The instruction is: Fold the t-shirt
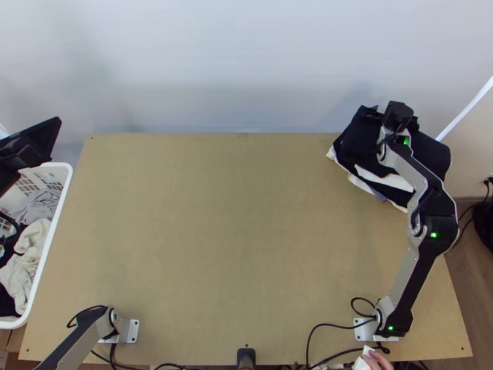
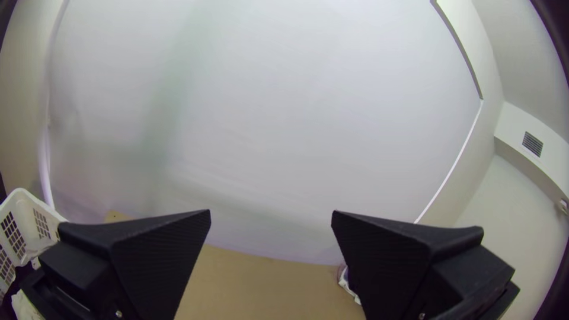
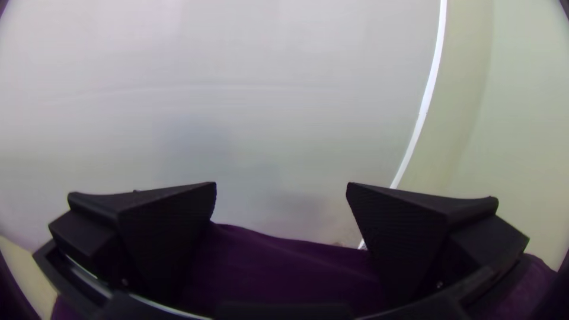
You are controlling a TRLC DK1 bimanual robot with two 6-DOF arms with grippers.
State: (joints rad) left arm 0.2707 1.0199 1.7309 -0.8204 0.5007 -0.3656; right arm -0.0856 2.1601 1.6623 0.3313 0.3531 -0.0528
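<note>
Logging the t-shirt first: you cannot tell which piece of cloth it is. Cloth lies in two places. At the far right corner of the desk (image 1: 234, 234) you have a stack of folded garments (image 1: 357, 148), mostly black, with white layers showing at its near side. Off the desk's left side, a white basket (image 1: 54, 228) holds bunched laundry (image 1: 28, 253): grey, off-white and dark pieces, heaped together.

Left tool (image 1: 31, 147): at the left border of the top view, by the far end of the basket. In its wrist view you read the left tool (image 2: 271, 213) as wide apart, with bare desk and pale wall (image 2: 267, 118) visible through the gap.

Right tool (image 1: 399, 115): over the stack at the far right corner, the arm extended up that side of the desk. In its wrist view you find the right tool (image 3: 281, 185) also wide apart. Dark purple-looking cloth (image 3: 278, 266) shows between the two fingers; whether they touch it, you cannot tell.
</note>
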